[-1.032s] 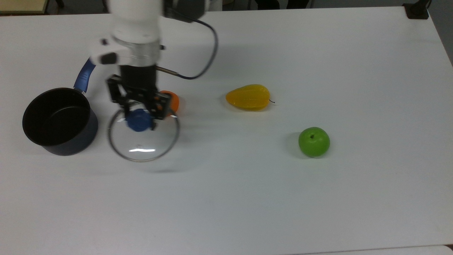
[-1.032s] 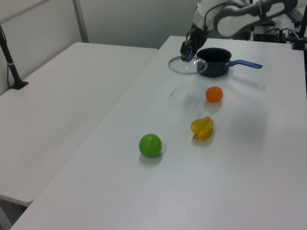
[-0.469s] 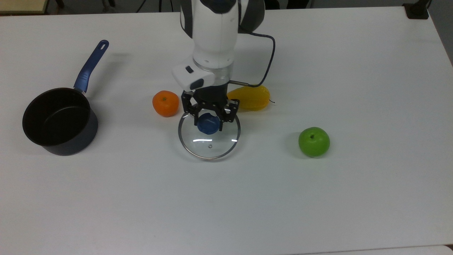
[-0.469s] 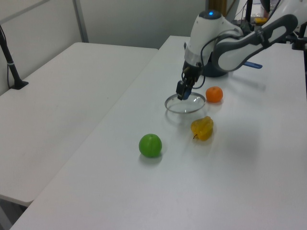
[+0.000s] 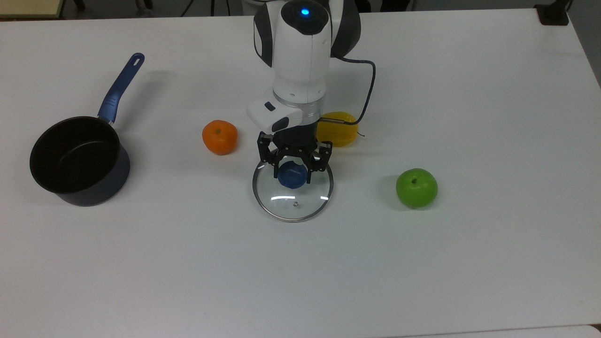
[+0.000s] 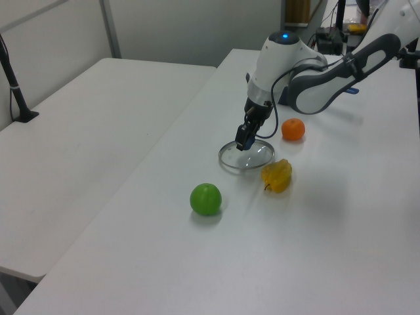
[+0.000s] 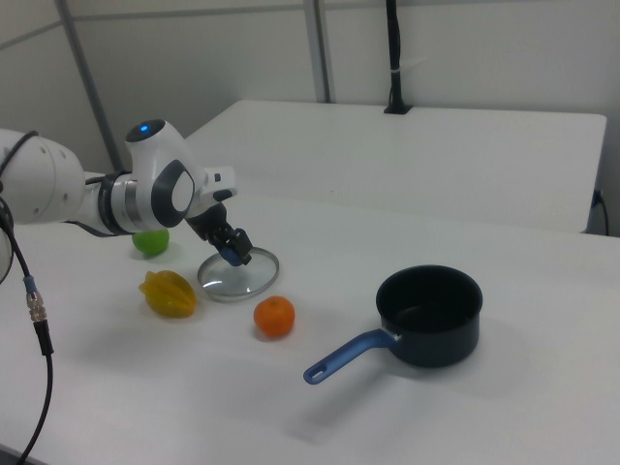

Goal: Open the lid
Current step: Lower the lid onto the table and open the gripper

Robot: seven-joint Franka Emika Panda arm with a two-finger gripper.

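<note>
The lid [image 5: 294,204] is a clear glass disc with a silver rim and a blue knob [image 5: 292,175]. It sits flat and low at the table's middle, between an orange and a green apple; I cannot tell if it touches the table. My gripper [image 5: 292,169] points down over it, shut on the blue knob. In the left view the gripper [image 6: 244,139] stands over the lid [image 6: 248,159]. The right view has the gripper [image 7: 232,254] above the lid [image 7: 242,281]. The dark blue saucepan [image 5: 75,159] stands open and uncovered at the top view's far left.
An orange [image 5: 219,137] lies just left of the lid in the top view. A yellow fruit [image 5: 339,134] sits behind the gripper, partly hidden by the arm. A green apple [image 5: 416,188] rests to the right. The saucepan's handle [image 5: 119,87] points to the table's far edge.
The gripper carried the lid away from beside the saucepan, rightward in the top view, past the orange, and lowered it to the table's middle. The saucepan and fruit stayed put.
</note>
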